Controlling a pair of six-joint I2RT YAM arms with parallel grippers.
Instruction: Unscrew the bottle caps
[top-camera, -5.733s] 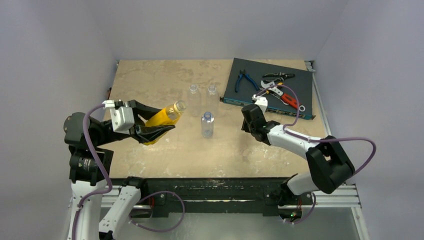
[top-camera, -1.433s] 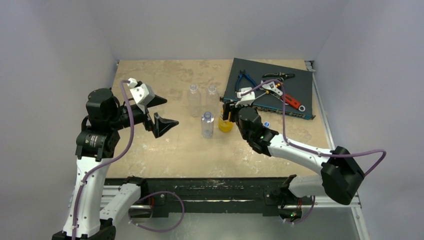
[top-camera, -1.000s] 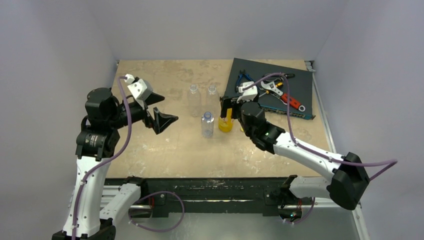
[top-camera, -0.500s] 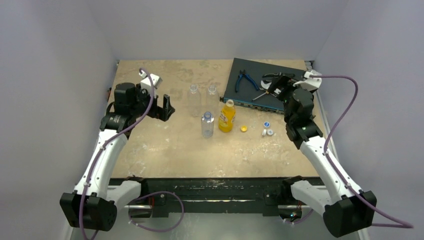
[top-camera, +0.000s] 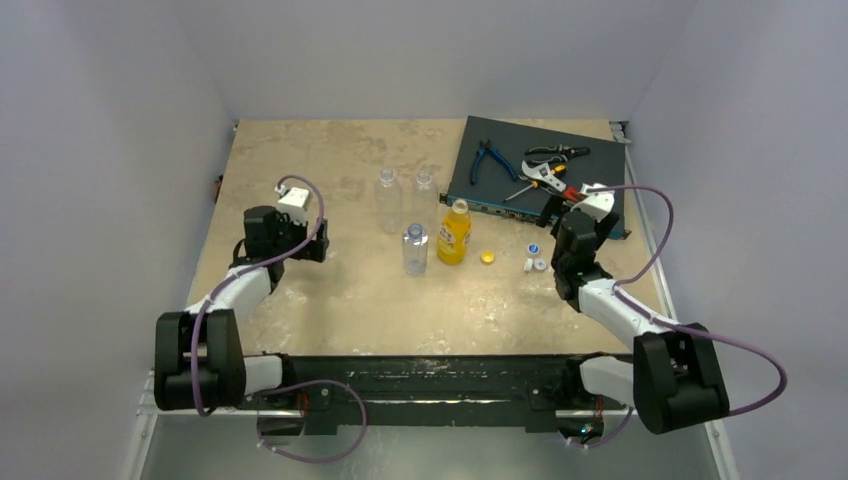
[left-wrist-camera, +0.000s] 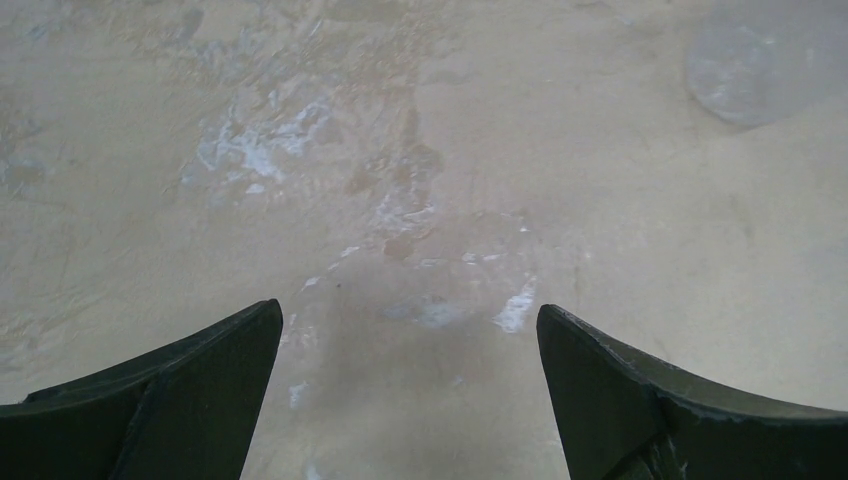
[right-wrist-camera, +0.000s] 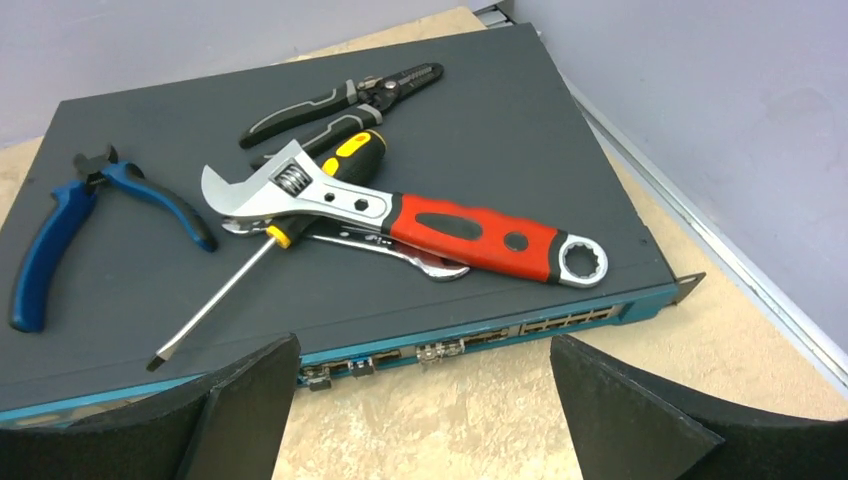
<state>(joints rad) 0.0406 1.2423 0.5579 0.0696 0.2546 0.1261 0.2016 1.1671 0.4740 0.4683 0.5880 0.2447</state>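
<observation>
A: Starting with the left gripper (left-wrist-camera: 410, 315)?
B: Spread wide, low over bare tabletop (left-wrist-camera: 420, 180); nothing between the fingers; only a blurred clear round base at the upper right edge of the wrist view.
A: And the right gripper (right-wrist-camera: 425, 345)?
B: Just as wide apart; empty too; aimed at the flat dark box (right-wrist-camera: 520, 130) at the back right of the table; touching none of the caps.
A: Anything on that box?
B: Blue-handled pliers (right-wrist-camera: 45, 250) on the left; a red-handled adjustable wrench (right-wrist-camera: 470, 235) lying across a screwdriver (right-wrist-camera: 345, 150) with a yellow-and-black handle; black wire strippers (right-wrist-camera: 340, 100) farther back.
A: Whereabouts for the bottles?
B: Upright near the middle of the table, between the two arms; a clear bottle (top-camera: 387, 200) beside a second clear bottle (top-camera: 424, 197) at the back; a third clear bottle (top-camera: 415, 250) nearer the arms; the orange bottle (top-camera: 454, 234) just to the right of that third one.
A: And the caps?
B: Loose on the tabletop, to the right of the orange bottle; the yellow cap (top-camera: 487, 257) nearest it; farther right the blue-topped cap (top-camera: 533, 249); just below that in the overhead view, a white cap (top-camera: 527, 266) right beside a second white cap (top-camera: 541, 265); whether touching, cannot tell; all four apart from the bottles and close to the right arm.
</observation>
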